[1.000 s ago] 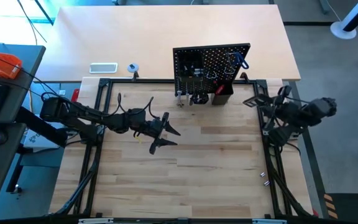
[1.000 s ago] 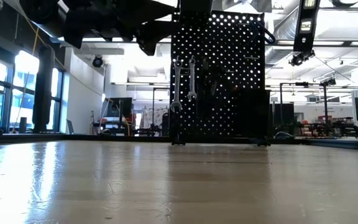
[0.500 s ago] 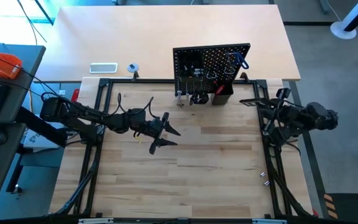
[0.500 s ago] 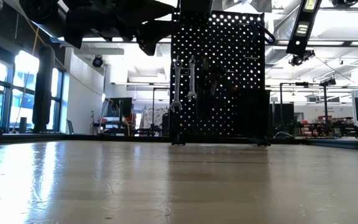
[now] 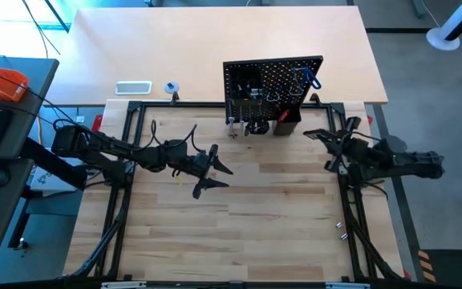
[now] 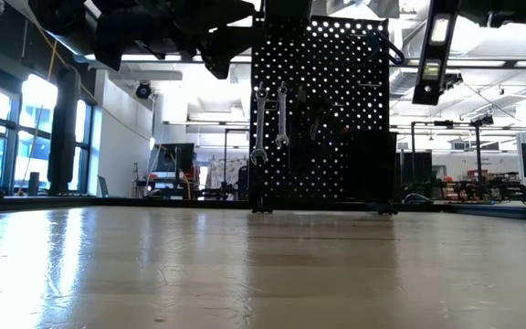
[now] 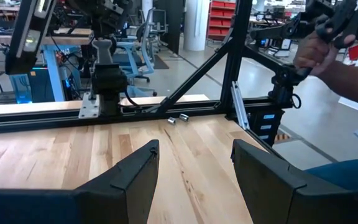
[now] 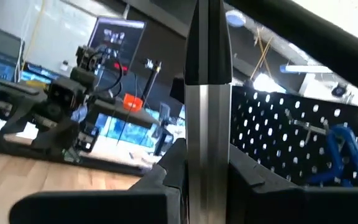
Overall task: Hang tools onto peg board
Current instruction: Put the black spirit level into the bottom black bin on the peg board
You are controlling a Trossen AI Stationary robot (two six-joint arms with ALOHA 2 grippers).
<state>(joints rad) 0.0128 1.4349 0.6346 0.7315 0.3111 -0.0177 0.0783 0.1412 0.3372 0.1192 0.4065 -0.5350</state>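
My right claw (image 8: pixel 207 165) clenched on striped bar (image 8: pixel 207 93); left claw (image 7: pixel 194 165) released, empty. Peg board (image 5: pixel 273 84) bin (image 5: pixel 288 122) holds something red.

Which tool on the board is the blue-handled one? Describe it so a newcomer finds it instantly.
Find the upright black peg board at the table's far edge. Near its upper right corner, as the high view shows it, hangs the blue-handled pair of pliers. It is the board's only blue item; the wrenches further left are plain silver.

We see a white flat rectangle (image 5: pixel 133 87) and small tape roll (image 5: pixel 171 87) side by side on the pale counter (image 5: pixel 215 32), plus an orange object (image 5: pixel 0 83) far left.
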